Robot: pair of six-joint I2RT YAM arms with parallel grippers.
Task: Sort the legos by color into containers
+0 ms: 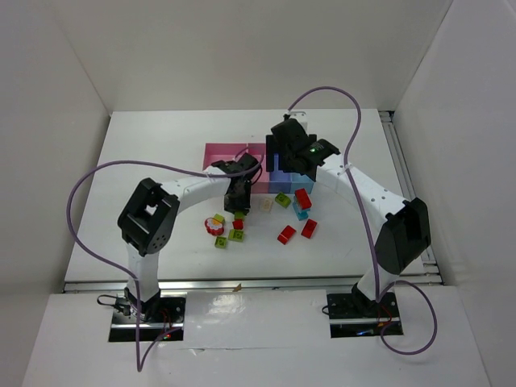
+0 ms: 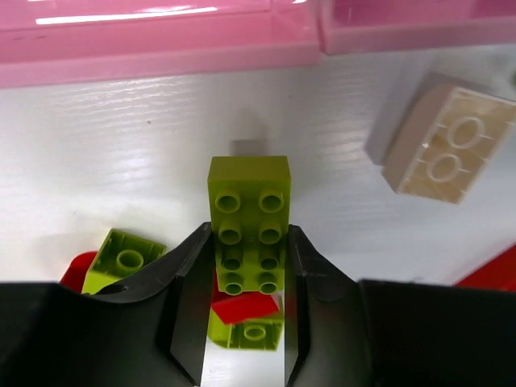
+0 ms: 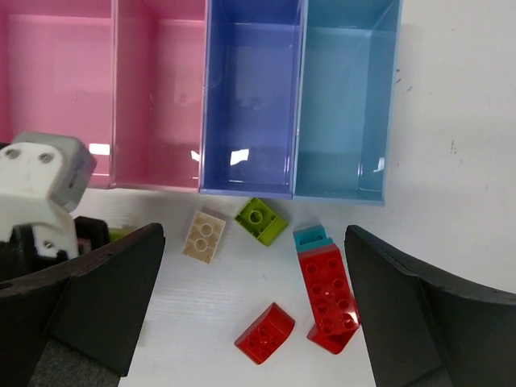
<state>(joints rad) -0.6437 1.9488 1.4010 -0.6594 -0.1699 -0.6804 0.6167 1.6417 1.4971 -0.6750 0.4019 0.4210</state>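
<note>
My left gripper (image 2: 250, 270) is shut on a long lime green lego (image 2: 249, 211), just in front of the pink bins (image 2: 161, 48). In the top view it (image 1: 239, 210) hangs over a cluster of legos: a round red-white piece (image 1: 215, 225), lime bricks (image 1: 236, 235) and a small red one (image 1: 238, 223). My right gripper (image 3: 254, 310) is open and empty, high above the bins, behind a cream brick (image 3: 205, 236), a lime brick (image 3: 261, 220), a cyan brick (image 3: 313, 238), a long red brick (image 3: 327, 297) and a curved red one (image 3: 265, 332). The wide pink (image 3: 48, 89), narrow pink (image 3: 157, 97), blue (image 3: 254, 97) and cyan (image 3: 347, 97) bins show nothing inside.
White walls close in the table on three sides. Purple cables loop over both arms (image 1: 81, 193). In the left wrist view a cream brick (image 2: 447, 145) lies to the right, a small lime brick (image 2: 125, 258) to the left, and a red (image 2: 242, 308) and a lime brick lie under the jaws.
</note>
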